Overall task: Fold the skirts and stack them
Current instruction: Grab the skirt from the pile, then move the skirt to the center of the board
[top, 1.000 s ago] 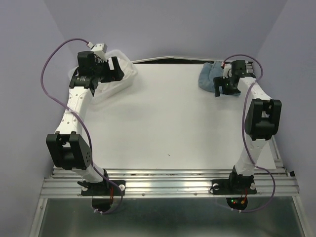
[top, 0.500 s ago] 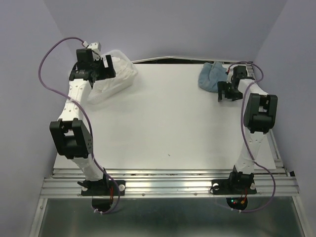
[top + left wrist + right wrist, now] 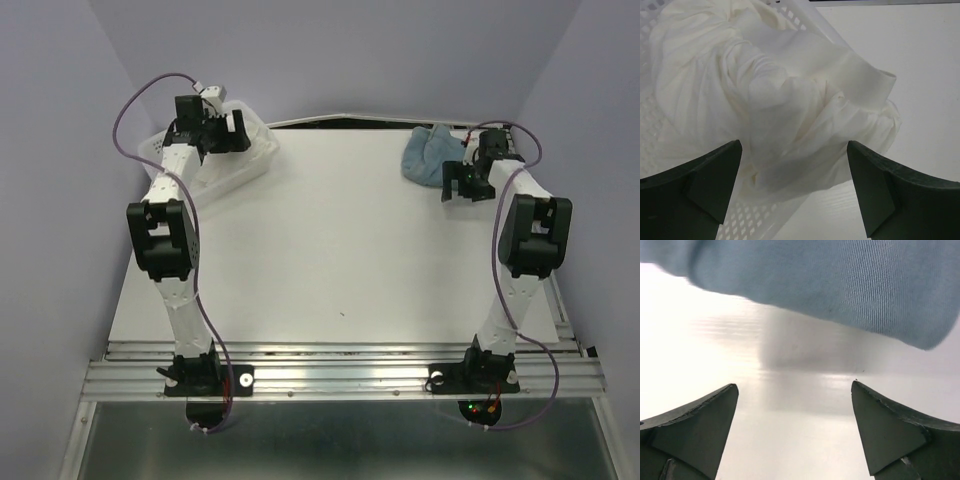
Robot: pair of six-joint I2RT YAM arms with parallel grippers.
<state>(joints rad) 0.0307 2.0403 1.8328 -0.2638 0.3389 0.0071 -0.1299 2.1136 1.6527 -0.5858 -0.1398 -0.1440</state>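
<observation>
Top external: left claw [image 3: 238, 131] above basket [image 3: 258, 163]; right claw [image 3: 461, 188] near blue cloth [image 3: 424, 156].

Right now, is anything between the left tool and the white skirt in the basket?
Nothing visible does. The left tool is open, and the white skirt lies bunched directly ahead of its fingers. The basket only holds the cloth from below and at the sides; its mesh does not cover it.

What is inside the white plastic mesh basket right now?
A crumpled thin white cloth skirt fills the white mesh basket, part spilling over its rim. Anything beneath the skirt is covered.
</observation>
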